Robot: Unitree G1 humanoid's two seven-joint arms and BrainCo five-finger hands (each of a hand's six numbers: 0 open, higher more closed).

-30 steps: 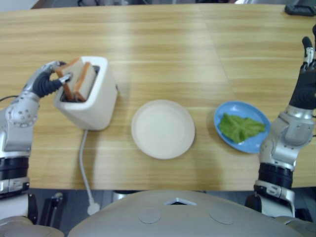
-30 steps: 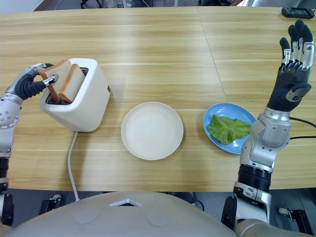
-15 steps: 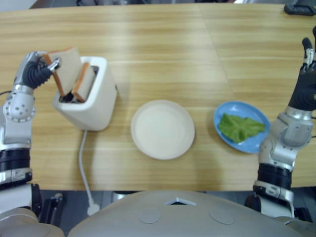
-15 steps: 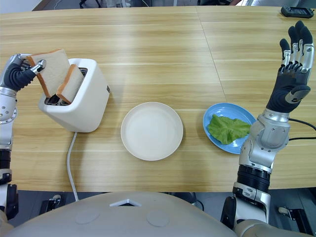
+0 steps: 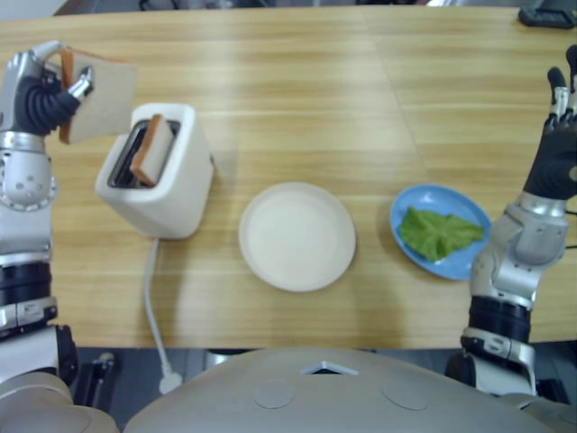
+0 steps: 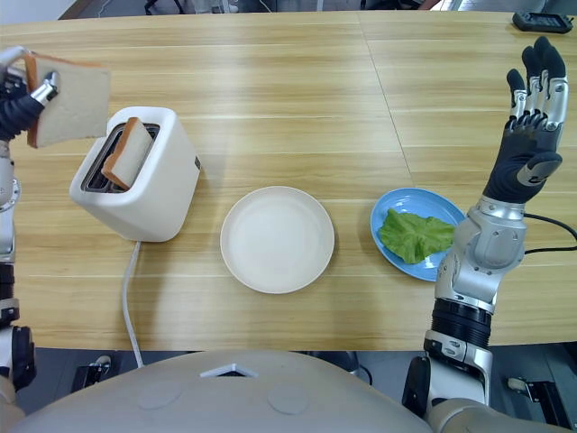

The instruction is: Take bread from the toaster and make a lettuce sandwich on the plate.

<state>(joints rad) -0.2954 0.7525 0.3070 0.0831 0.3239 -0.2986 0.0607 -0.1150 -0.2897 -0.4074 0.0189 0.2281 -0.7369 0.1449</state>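
Observation:
My left hand (image 5: pixel 36 90) is raised at the far left, shut on a slice of bread (image 5: pixel 101 97) held clear above the white toaster (image 5: pixel 160 176). A second slice (image 5: pixel 149 149) still stands in the toaster's slot. The empty cream plate (image 5: pixel 297 235) lies at the table's centre. A lettuce leaf (image 5: pixel 439 231) rests on a blue dish (image 5: pixel 469 262) to its right. My right hand (image 6: pixel 532 108) is held upright beyond the blue dish, fingers spread and holding nothing.
The toaster's white cord (image 5: pixel 155 316) runs off the table's front edge. A dark device (image 6: pixel 544 22) lies at the far right corner. Bare wood stretches across the back of the table.
My left hand has lifted the bread slice up and out of the toaster, moving it to the upper left. The toaster stayed where it was. The right hand stayed put.

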